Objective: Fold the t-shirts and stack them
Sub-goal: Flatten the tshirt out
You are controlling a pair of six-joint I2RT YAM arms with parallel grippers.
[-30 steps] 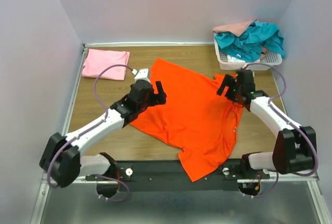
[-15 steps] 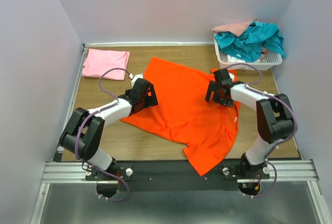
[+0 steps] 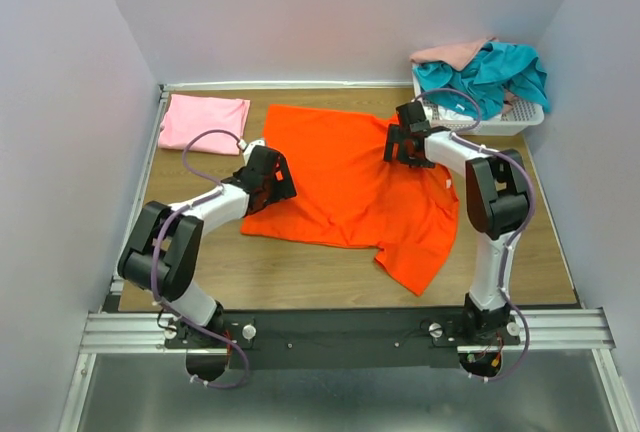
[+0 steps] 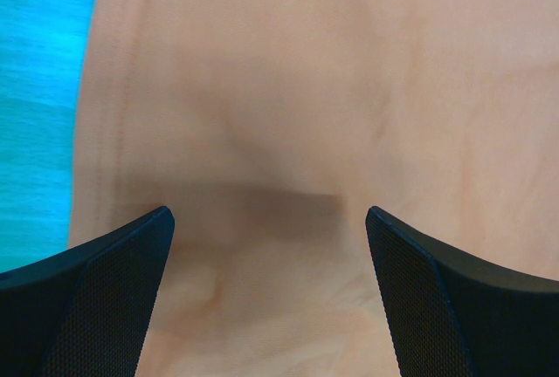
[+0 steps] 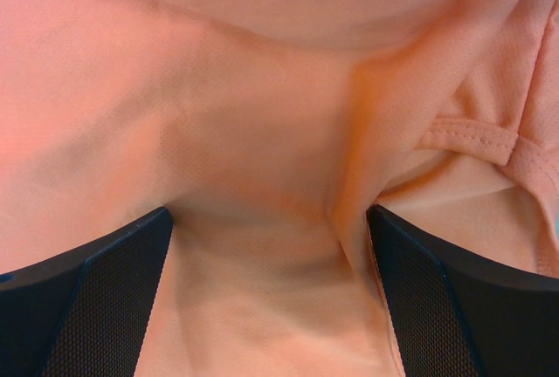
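The bright orange t-shirt (image 3: 350, 187) lies spread on the wooden table, one sleeve pointing to the near right. My left gripper (image 3: 272, 177) rests on its left edge, jaws wide apart with orange cloth (image 4: 262, 133) between them. My right gripper (image 3: 405, 142) rests on its far right part by the collar, jaws also wide apart over bunched cloth (image 5: 262, 150) and a seam fold (image 5: 476, 146). The light pink t-shirt (image 3: 203, 122) lies folded at the far left. The teal t-shirt (image 3: 485, 77) and peach-pink t-shirt (image 3: 450, 52) are piled in the basket.
The white mesh basket (image 3: 440, 117) stands at the far right corner, just behind my right gripper. Grey walls close in the table on the left, back and right. A black rail (image 3: 340, 327) runs along the near edge.
Both grippers moved left, the right one also toward the back of the table, and the orange shirt slid with them, off the near rail. It now lies flatter and further back.
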